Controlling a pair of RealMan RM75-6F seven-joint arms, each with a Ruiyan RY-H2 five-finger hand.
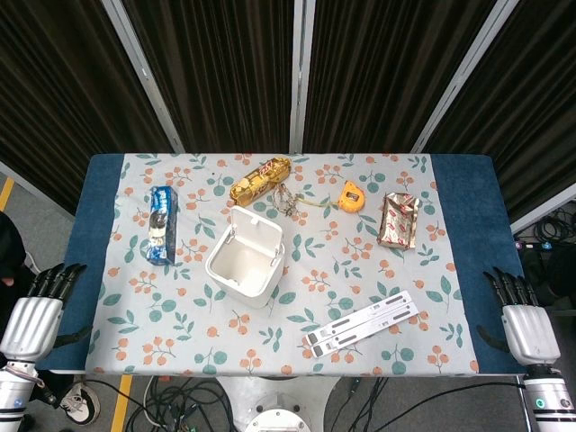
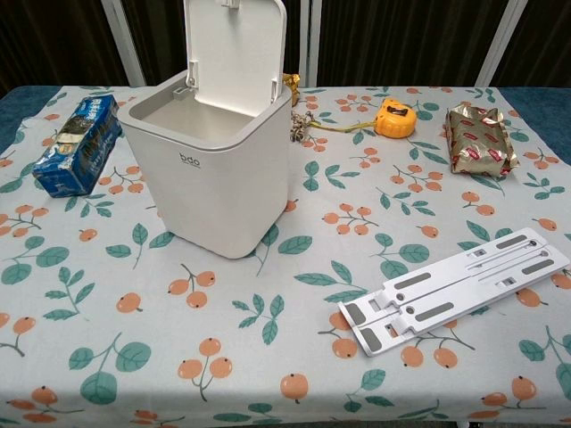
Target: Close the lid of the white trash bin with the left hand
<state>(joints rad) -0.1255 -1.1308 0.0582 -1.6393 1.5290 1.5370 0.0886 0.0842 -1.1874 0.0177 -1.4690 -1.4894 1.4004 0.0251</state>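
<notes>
Fingers straight and apart on my left hand (image 1: pixel 31 310), holding nothing, off the table's left edge | right hand (image 1: pixel 522 317) likewise empty | white trash bin (image 1: pixel 245 258) mid-table, lid (image 2: pixel 234 49) upright, open | closing not begun: reach, push lid down.

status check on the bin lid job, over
Left hand and right hand open, off the table edges. White trash bin lid upright, open. Nothing blocking.

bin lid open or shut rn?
Open. The lid of the white trash bin stands upright at the back edge, and the head view shows the interior, which looks empty. Neither robot hand touches it.
</notes>
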